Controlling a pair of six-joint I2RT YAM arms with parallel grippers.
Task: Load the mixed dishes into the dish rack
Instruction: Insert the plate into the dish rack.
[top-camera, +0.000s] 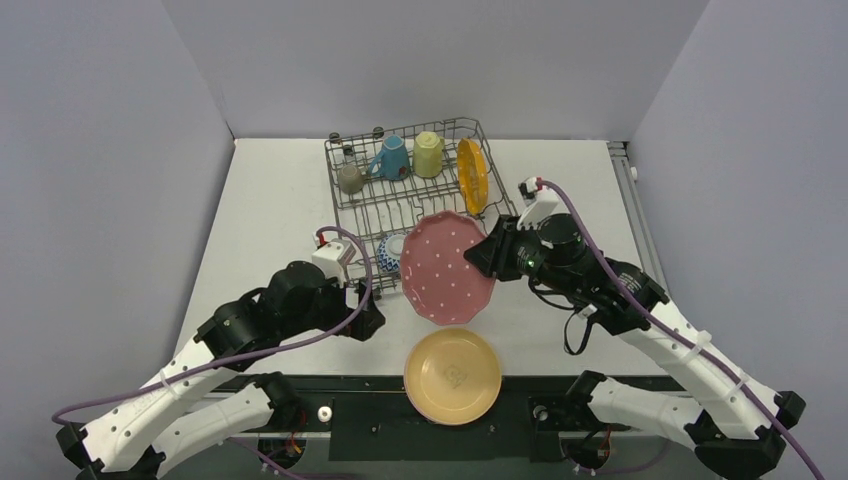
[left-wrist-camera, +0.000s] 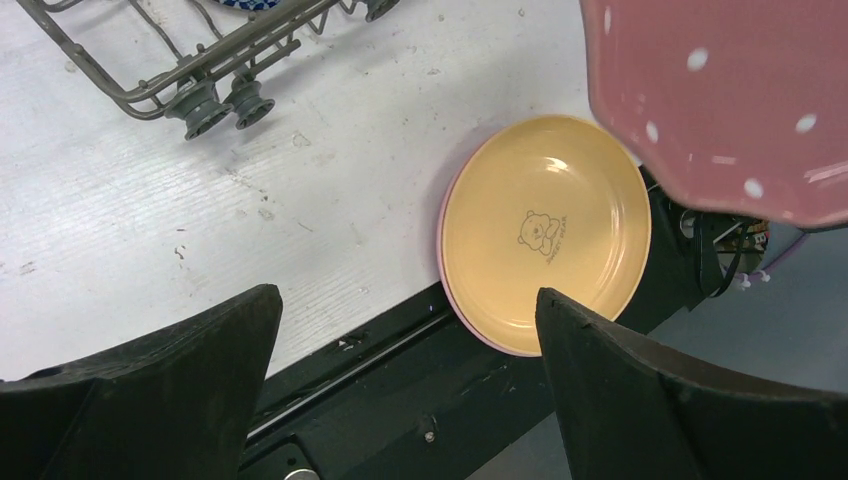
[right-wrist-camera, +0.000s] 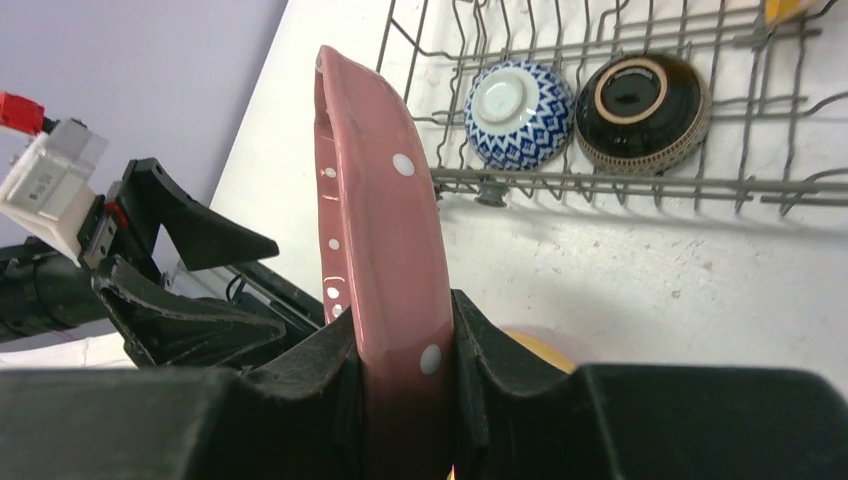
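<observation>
Right gripper (right-wrist-camera: 400, 352): closed on the rim of the dark pink plate (top-camera: 448, 268), which is held tilted above the table (top-camera: 270, 200), at the near side of the dish rack (top-camera: 400, 205).

Left gripper (left-wrist-camera: 405, 295): spread wide, nothing held.

Yellow plate (top-camera: 452, 375): laid at the near table edge, seemingly stacked on a pink one.

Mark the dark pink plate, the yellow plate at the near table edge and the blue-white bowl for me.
dark pink plate (top-camera: 447, 268): top view, middle of its dotted face.
yellow plate (top-camera: 452, 375): top view, centre of its well.
blue-white bowl (right-wrist-camera: 518, 100): right wrist view, its white base.
</observation>
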